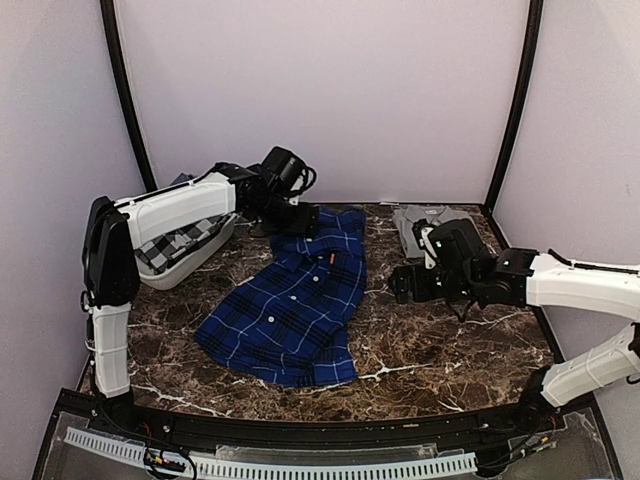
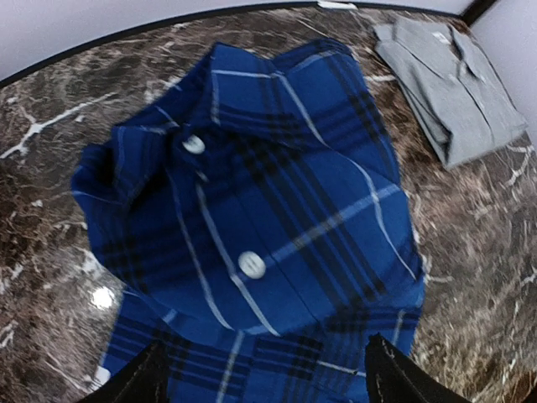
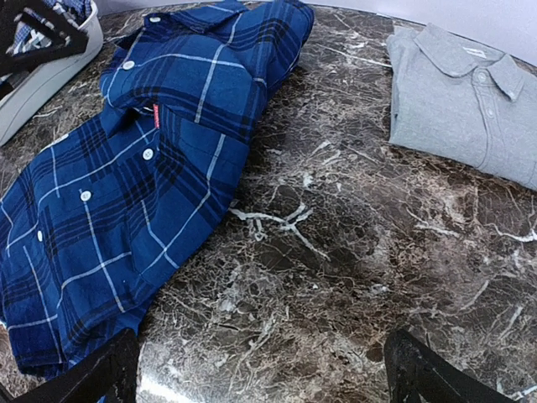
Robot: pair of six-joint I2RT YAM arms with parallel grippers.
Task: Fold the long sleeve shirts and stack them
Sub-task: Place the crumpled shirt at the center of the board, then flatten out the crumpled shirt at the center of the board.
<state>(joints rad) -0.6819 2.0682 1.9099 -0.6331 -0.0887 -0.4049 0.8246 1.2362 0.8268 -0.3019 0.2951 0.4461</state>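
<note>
Plaid shirt point(image 1: 295, 300) was shown half-folded mid-table, grey shirt point(image 1: 425, 222) folded at far right; left gripper point(image 2: 264, 374), over the plaid's far end, and right gripper point(image 3: 260, 374) were spread wide; a hem grasp was judged due.

Blue plaid shirt point(image 1: 290, 305) partly folded; grey shirt point(image 1: 425, 222) folded behind.

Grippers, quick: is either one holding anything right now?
Left gripper: open, empty, over the plaid shirt.
Right gripper: open, empty, over the table.
</note>
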